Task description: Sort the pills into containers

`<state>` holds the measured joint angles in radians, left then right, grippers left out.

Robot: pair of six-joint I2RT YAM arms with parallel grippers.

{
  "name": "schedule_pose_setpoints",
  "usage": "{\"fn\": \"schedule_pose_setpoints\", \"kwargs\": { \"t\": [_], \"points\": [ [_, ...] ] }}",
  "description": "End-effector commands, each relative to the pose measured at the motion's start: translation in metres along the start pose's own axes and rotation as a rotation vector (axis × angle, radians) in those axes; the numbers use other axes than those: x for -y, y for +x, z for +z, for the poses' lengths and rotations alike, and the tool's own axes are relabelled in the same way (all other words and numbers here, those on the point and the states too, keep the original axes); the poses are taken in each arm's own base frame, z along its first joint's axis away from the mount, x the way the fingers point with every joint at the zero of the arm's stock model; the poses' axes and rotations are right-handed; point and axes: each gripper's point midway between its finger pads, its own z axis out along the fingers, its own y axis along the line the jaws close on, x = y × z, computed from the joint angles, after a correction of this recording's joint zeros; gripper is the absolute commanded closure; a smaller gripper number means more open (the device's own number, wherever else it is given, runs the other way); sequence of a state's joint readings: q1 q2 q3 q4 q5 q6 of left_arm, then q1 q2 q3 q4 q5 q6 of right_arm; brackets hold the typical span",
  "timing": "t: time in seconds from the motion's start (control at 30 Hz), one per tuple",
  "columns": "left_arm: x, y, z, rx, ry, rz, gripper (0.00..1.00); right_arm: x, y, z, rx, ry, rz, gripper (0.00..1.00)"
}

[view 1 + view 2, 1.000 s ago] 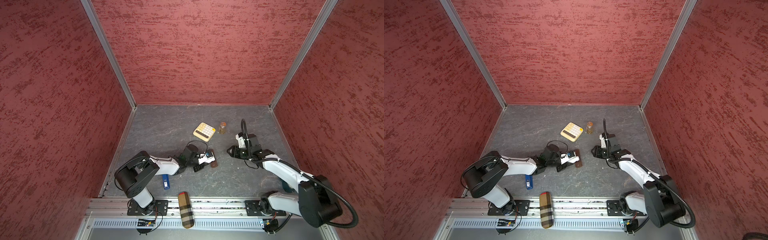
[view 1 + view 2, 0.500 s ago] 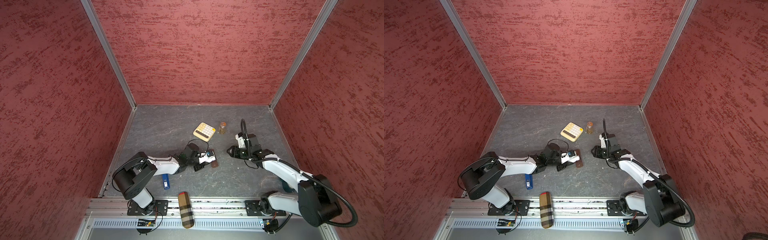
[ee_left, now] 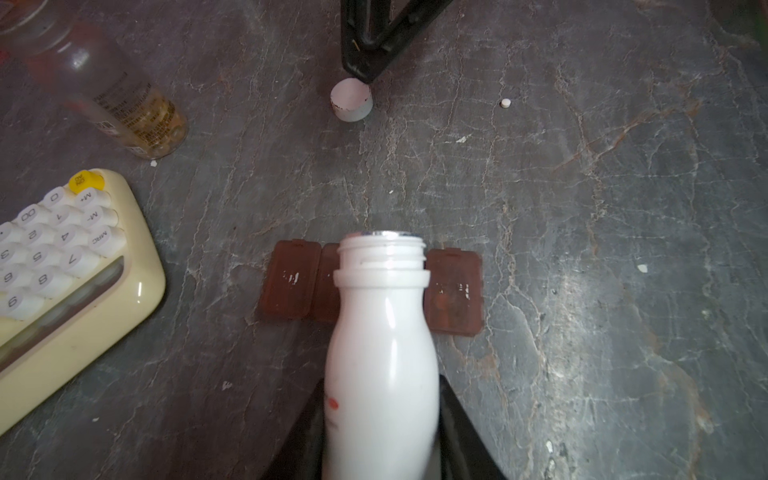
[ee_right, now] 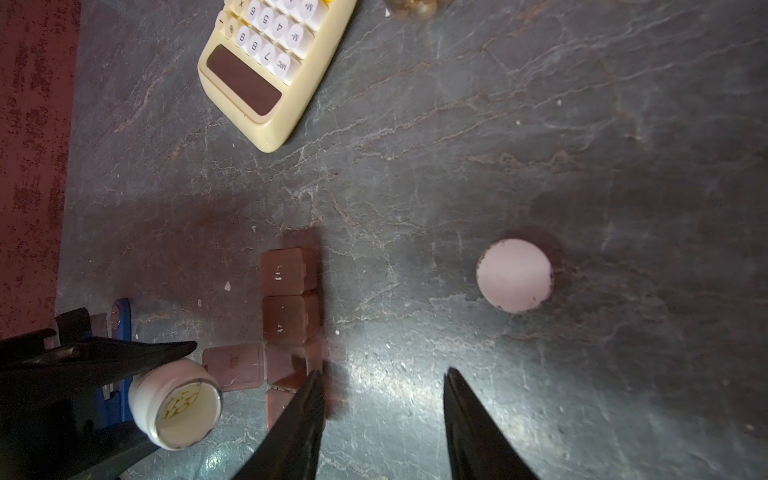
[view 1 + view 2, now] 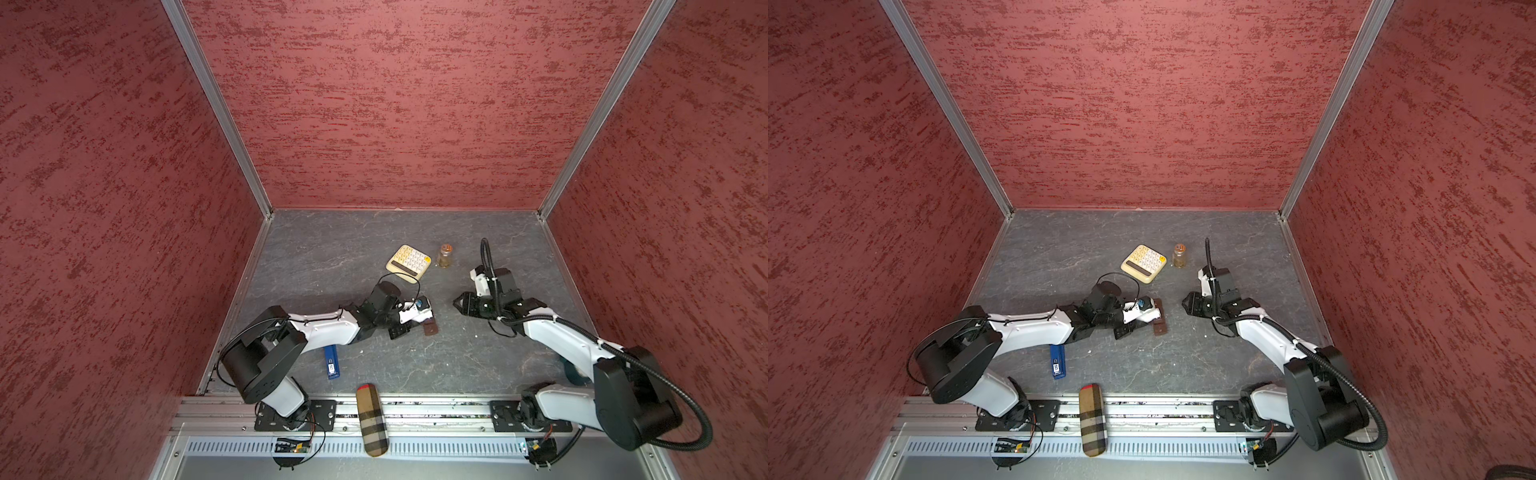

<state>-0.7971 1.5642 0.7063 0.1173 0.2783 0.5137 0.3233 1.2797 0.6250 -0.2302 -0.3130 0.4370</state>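
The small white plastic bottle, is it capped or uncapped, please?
Uncapped: the bottle has a bare threaded mouth, pills visible inside; a round white cap lies apart.

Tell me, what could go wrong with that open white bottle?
The left end effector holds the uncapped white bottle tilted, with many pills inside; its mouth looks about as wide as one pill box compartment, so several could spill and scatter. One loose pill lies on the table. The right end effector, open beside the bottle cap, might knock it.

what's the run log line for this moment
left gripper: shut on small white plastic bottle, uncapped; right gripper: open, empty; dark brown plastic pill box: one lid open
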Motion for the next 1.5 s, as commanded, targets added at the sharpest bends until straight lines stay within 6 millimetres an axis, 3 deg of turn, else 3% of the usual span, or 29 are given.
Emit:
{"fn": "schedule_pose_setpoints", "kwargs": {
  "t": [0.0, 1.47],
  "points": [
    [0.002, -0.002, -0.007, -0.026, 0.008, 0.013, 1.00, -0.002, -0.001, 0.003, 0.008, -0.021, -0.018, 0.52],
    [0.005, 0.021, 0.008, -0.299, 0.082, 0.030, 1.00, 0.006, 0.007, 0.013, -0.021, -0.007, -0.034, 0.52]
  ]
}}
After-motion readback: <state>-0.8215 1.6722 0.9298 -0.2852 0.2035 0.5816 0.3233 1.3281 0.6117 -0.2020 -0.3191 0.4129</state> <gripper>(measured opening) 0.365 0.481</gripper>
